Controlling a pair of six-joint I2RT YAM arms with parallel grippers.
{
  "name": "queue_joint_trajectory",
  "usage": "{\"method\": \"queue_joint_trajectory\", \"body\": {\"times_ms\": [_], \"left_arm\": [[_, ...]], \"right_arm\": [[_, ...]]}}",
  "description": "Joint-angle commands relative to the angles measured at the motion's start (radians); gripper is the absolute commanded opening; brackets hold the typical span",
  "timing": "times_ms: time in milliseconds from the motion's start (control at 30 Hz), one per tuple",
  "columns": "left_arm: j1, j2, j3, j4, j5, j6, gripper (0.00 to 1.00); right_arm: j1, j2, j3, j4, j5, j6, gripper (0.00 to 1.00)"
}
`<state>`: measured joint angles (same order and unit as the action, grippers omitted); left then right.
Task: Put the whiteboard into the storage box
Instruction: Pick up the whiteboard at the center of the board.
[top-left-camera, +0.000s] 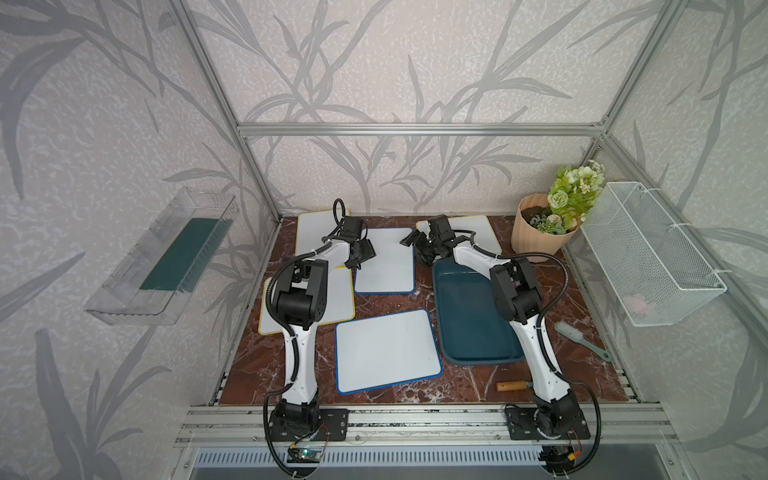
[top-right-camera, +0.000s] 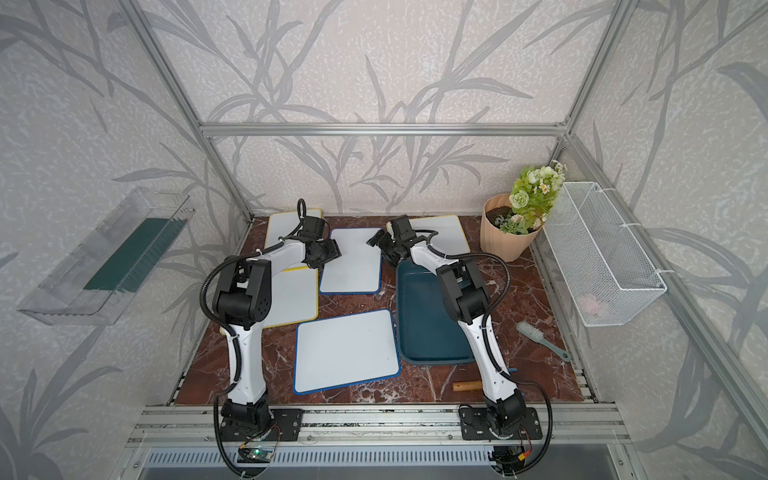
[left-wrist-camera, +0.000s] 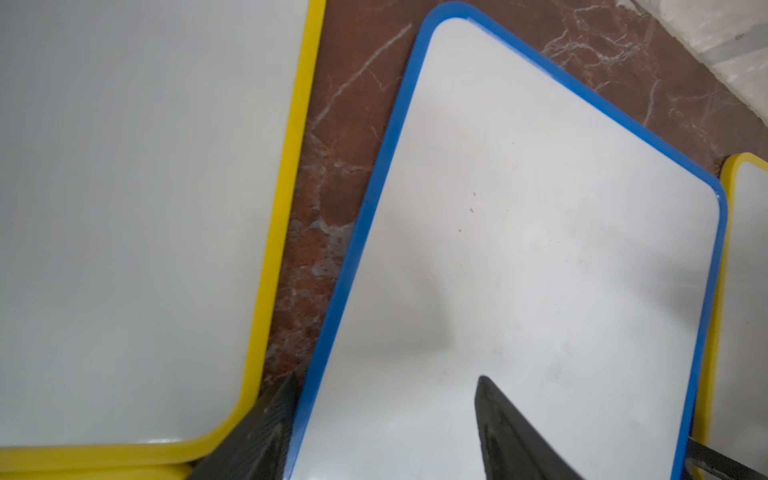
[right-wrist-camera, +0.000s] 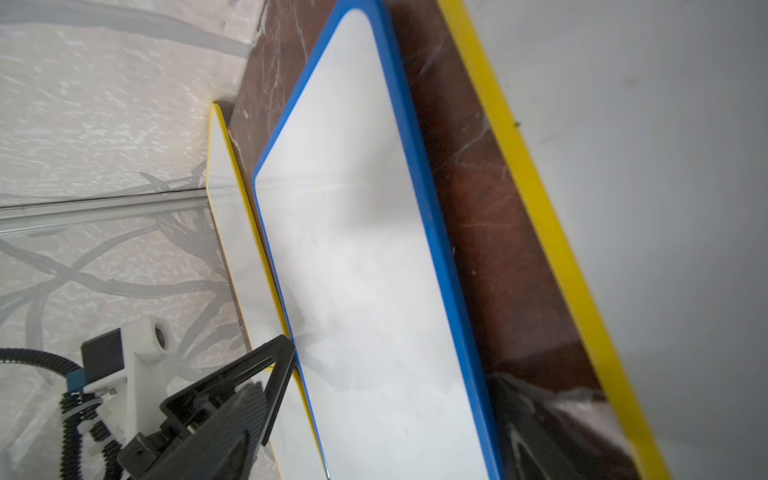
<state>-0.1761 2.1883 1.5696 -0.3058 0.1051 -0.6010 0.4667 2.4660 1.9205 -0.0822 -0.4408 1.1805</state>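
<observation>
Both grippers are hovering at the far blue whiteboard (top-left-camera: 384, 262), jaws standing apart, gripping nothing.
Left gripper (left-wrist-camera: 386, 378) is straddling the whiteboard's left edge: one finger (left-wrist-camera: 270, 415) is sitting over bare table (left-wrist-camera: 332, 166) beside a yellow board (left-wrist-camera: 124, 208), the other over the white face. The whiteboard is lying flat on the table, mid-back. Right gripper (top-left-camera: 417, 249) is hanging wide open at its right edge. Box (top-left-camera: 465, 316) is sitting just right of it, under the right arm.

On the marbled bench (top-left-camera: 253, 365), a flowerpot (top-left-camera: 536, 237) stands at two o'clock, a brush (top-left-camera: 582, 341) at four, a wooden handle (top-left-camera: 509, 386) at five. Wire basket (top-left-camera: 652, 257) at three; clear bin (top-left-camera: 162, 257) at nine.
</observation>
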Motion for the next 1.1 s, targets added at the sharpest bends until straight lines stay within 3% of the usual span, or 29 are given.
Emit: {"method": "queue_joint_trajectory", "body": {"times_ms": [0,333,667,1067], "left_arm": [[-0.045,0.088,-0.066,-0.116,0.183,-0.040,0.68],[-0.024,0.078,-0.090,-0.073,0.239,-0.072,0.68],[-0.019,0.079,-0.100,-0.069,0.237,-0.075,0.68],[-0.013,0.065,-0.111,-0.069,0.229,-0.077,0.68]], "right_arm": [[0.070,0.029,-0.055,0.076,-0.175,0.109,0.87],[0.065,0.008,-0.133,0.232,-0.170,0.178,0.81],[0.064,-0.010,-0.155,0.233,-0.145,0.125,0.74],[0.061,-0.048,-0.144,0.256,-0.068,0.034,0.58]]}}
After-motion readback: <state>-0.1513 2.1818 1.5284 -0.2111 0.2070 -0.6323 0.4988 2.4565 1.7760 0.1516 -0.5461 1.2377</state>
